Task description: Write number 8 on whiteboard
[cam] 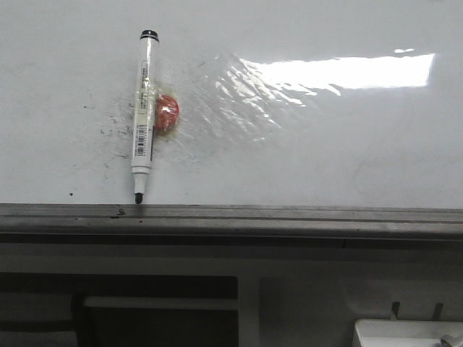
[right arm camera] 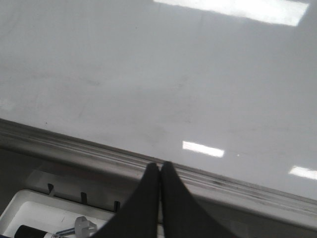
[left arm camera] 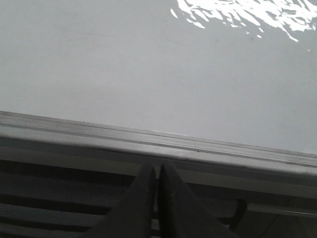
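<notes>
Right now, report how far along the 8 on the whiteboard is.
Nothing looks done: the whiteboard carries only specks and smudges, no 8. The marker lies uncapped on the board beside a red round object, tip near the grey ledge. Nothing is in hand: the left gripper and right gripper are shut and empty, short of the ledge. Left: pick up the marker and write.

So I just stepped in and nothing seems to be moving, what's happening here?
Nothing is being handled right now. A marker, uncapped with its tip pointing down near the grey ledge, sits on the whiteboard beside a red round piece. Both arms sit below the ledge, the left hand and right hand shut and empty. No 8 is visible, only smudges.
</notes>
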Controlling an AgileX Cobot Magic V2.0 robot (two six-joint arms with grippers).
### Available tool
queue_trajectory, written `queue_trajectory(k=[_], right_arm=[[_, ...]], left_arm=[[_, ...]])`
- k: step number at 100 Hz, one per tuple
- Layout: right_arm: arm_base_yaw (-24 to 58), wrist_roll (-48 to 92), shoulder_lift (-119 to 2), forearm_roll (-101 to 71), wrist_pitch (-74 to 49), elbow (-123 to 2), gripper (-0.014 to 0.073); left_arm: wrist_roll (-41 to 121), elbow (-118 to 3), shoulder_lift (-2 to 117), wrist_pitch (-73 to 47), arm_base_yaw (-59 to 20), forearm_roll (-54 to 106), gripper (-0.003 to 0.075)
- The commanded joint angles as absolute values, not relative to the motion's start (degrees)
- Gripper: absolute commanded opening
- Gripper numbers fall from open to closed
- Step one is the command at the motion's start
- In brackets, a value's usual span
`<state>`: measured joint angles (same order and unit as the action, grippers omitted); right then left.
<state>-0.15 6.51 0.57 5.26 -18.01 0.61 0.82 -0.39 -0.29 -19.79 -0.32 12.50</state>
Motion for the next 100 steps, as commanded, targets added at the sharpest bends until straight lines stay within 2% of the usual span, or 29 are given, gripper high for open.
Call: queue_trajectory(k=[1, 74, 83, 100], right_arm=[[-0.6, 6.54, 1.84, 6.27, -15.2, 1.3, -0.0064], [-0.6, 6.54, 1.84, 6.27, -15.2, 1.3, -0.0064], [-0.6, 6.54, 1.84, 6.27, -15.2, 1.3, -0.0064], [-0.6, 6.54, 1.84, 6.27, -12.2, 1.3, -0.0064]], left_arm=[[0.38, 1.87, -1.85, -17.59, -0.19, 12.64, -0.002], [0.38, 1.87, -1.85, -17.59, -0.19, 12.64, -0.002], [0.65, 1.87, -1.85, -17.59, -0.19, 8.67, -0.002], [0.65, 1.87, -1.85, -13.81, -0.19, 7.47, -0.002]])
